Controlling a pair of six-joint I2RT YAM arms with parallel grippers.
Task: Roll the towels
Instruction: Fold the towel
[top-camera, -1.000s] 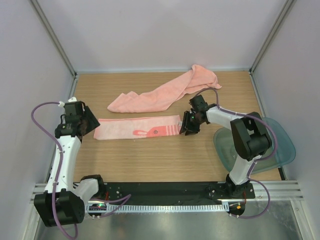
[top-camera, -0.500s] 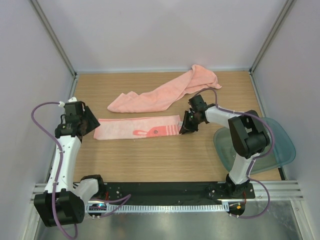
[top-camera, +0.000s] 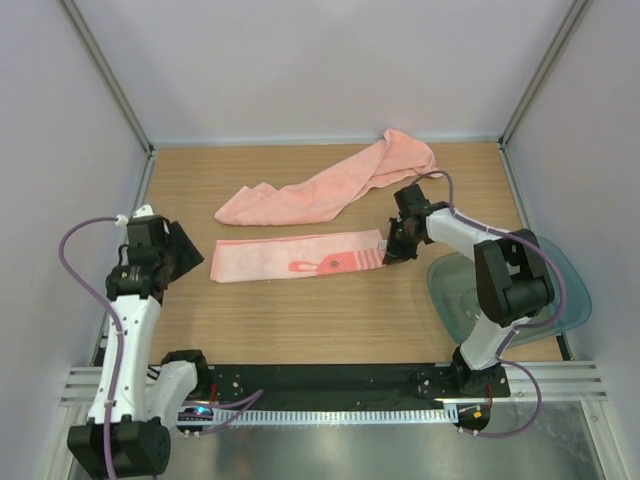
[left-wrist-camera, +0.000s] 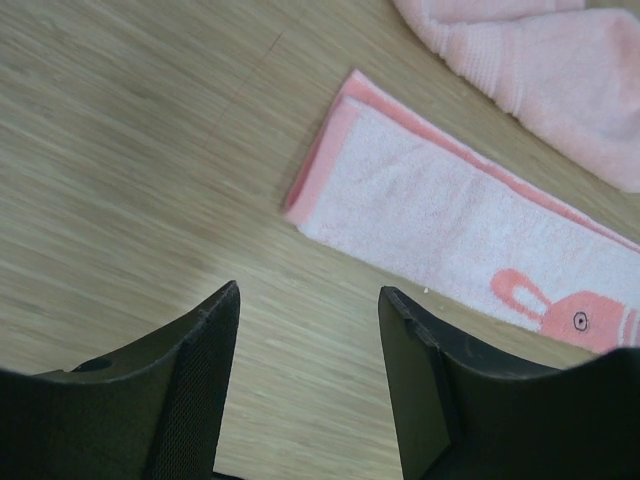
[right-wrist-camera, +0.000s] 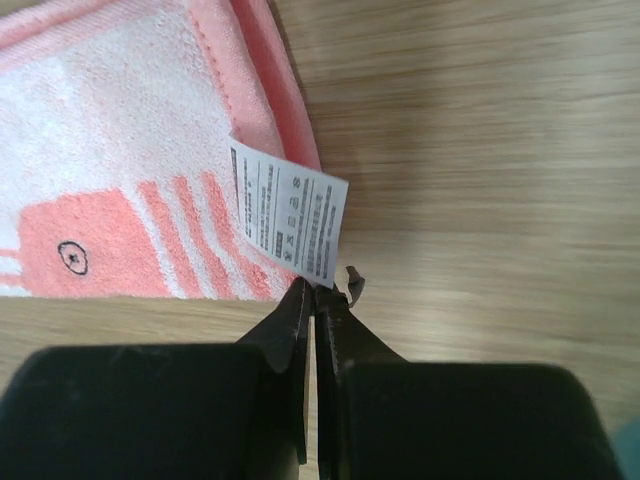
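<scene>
The left tool (left-wrist-camera: 308, 300) hangs well above the table (top-camera: 300, 330) with its two fingers apart and nothing between them. It sits at 9 o'clock from the small towel (top-camera: 295, 258), near that towel's left end. I think it waits there so it can help with that end.

The small towel lies flat and stretched out in the middle of the table. Flat like this, it looks ready to be rolled from one end. The long towel (top-camera: 330, 185) lies at 12 o'clock from it, bunched and slanting up to the right. Neither one is rolled yet.

The right tool (right-wrist-camera: 318, 300) is at the small towel's 3 o'clock end. Its fingers are pressed together on the corner by the white tag (right-wrist-camera: 290, 225), maybe to pull the towel straight or start the roll.

The tray (top-camera: 565, 300) sits at 4 o'clock, at the table's edge.

Count: two towels, two tools, one tag, one tray.
</scene>
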